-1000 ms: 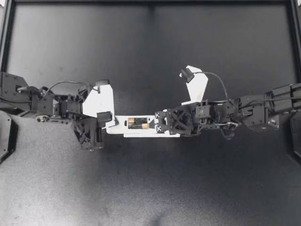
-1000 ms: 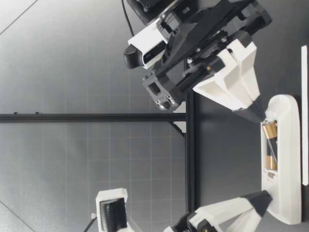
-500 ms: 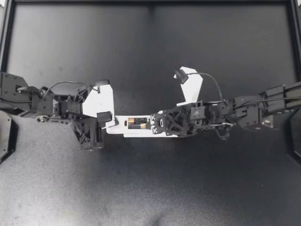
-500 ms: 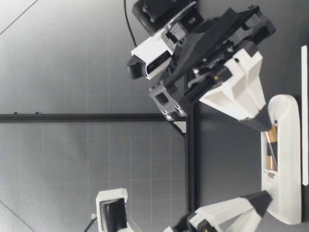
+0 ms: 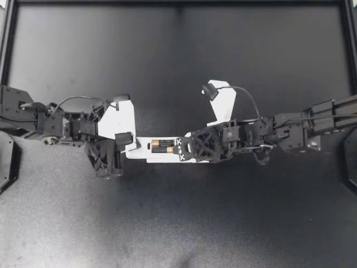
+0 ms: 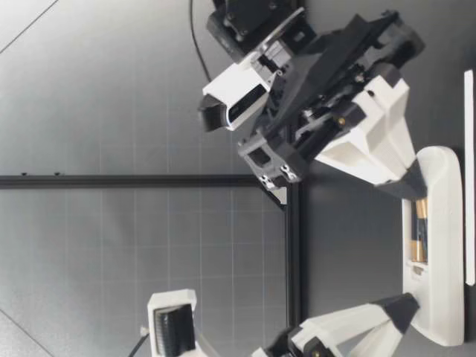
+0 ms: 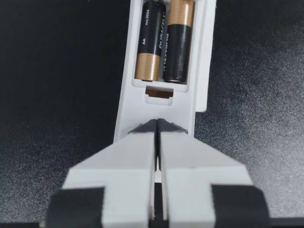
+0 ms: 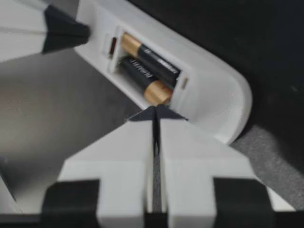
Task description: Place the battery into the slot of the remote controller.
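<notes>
Your right fingers (image 5: 178, 151), pressed together, sit at the end of the batteries (image 5: 162, 146), which lie in the remote (image 5: 146, 157) at mid-frame in the top view. Your left fingers (image 5: 134, 146), also together, pin its other end to the counter (image 5: 178, 223). Push skewed or too hard and a cell may pop out, or the remote may slip free.

I count 2 batteries (image 5: 163, 143) and 1 remote controller (image 5: 139, 154). There are 2 grippers: the left gripper (image 5: 131, 146) and the right gripper (image 5: 179, 150).

batteries (image 5: 163, 146) side by side in remote controller (image 5: 159, 158), on table (image 5: 178, 67)
</notes>
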Available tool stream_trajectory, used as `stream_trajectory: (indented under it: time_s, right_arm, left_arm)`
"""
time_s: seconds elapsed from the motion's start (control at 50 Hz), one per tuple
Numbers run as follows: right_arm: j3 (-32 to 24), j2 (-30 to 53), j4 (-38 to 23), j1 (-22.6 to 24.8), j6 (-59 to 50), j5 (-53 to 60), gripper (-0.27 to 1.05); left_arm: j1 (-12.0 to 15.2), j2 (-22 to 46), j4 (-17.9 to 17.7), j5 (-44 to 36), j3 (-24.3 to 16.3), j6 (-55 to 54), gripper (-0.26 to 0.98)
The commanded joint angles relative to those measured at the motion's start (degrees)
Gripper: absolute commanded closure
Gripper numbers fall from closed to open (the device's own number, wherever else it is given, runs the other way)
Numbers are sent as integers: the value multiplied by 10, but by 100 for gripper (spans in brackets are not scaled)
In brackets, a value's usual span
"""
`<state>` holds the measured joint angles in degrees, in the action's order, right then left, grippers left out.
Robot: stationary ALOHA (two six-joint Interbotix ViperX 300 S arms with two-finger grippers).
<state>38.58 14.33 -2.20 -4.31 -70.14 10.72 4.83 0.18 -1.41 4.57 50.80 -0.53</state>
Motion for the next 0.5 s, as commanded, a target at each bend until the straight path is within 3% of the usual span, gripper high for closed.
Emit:
stream_trajectory:
  time_s: [0.0,0.14,0.34,0.48]
  right_arm:
    - [-4,-41,-12,-5,11,-17,91]
    - [2,-78,-48,-5,49,-54,91]
    - [23,-146,-192,-3,156,-140,91]
    - [33,-163,-222,-1,191,-187,91]
  left_arm:
    - [2,-16,0,-4,-17,0,90]
    - [2,-20,0,-5,-39,0,90]
    - [-2,-6,-1,-8,-66,0,90]
    - [-3,14,-1,-8,-83,0,90]
